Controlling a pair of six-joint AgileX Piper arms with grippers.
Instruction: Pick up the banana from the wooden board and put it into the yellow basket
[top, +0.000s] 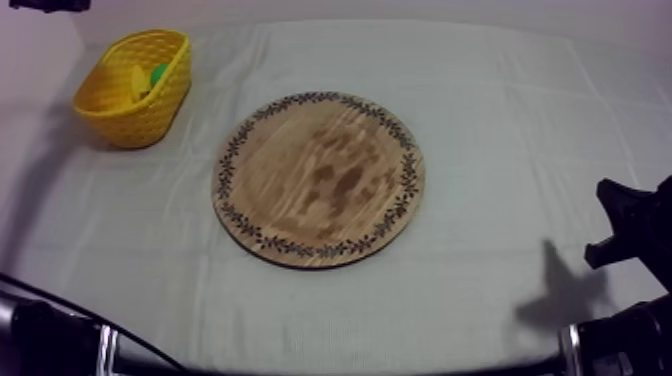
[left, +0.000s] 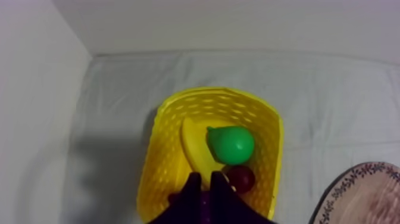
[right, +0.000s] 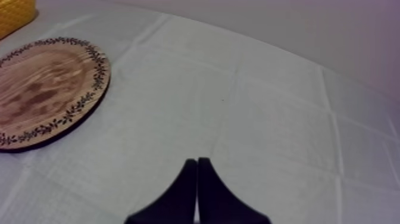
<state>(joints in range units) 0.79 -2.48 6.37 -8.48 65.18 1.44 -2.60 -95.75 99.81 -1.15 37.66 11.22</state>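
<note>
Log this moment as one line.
banana: in yellow basket with pear, small red fruit | wooden board: bare | left gripper: shut, above basket | right gripper: shut, over cloth

banana (left: 193, 148): yellow, lying in yellow basket (left: 156, 161) | wooden board (top: 318, 180): round, flat

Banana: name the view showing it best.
Left wrist view: it looks down into the yellow basket, where the banana lies beside the pear and small red fruit. The top view catches a yellow sliver; in the right wrist view the basket wall hides it.
</note>
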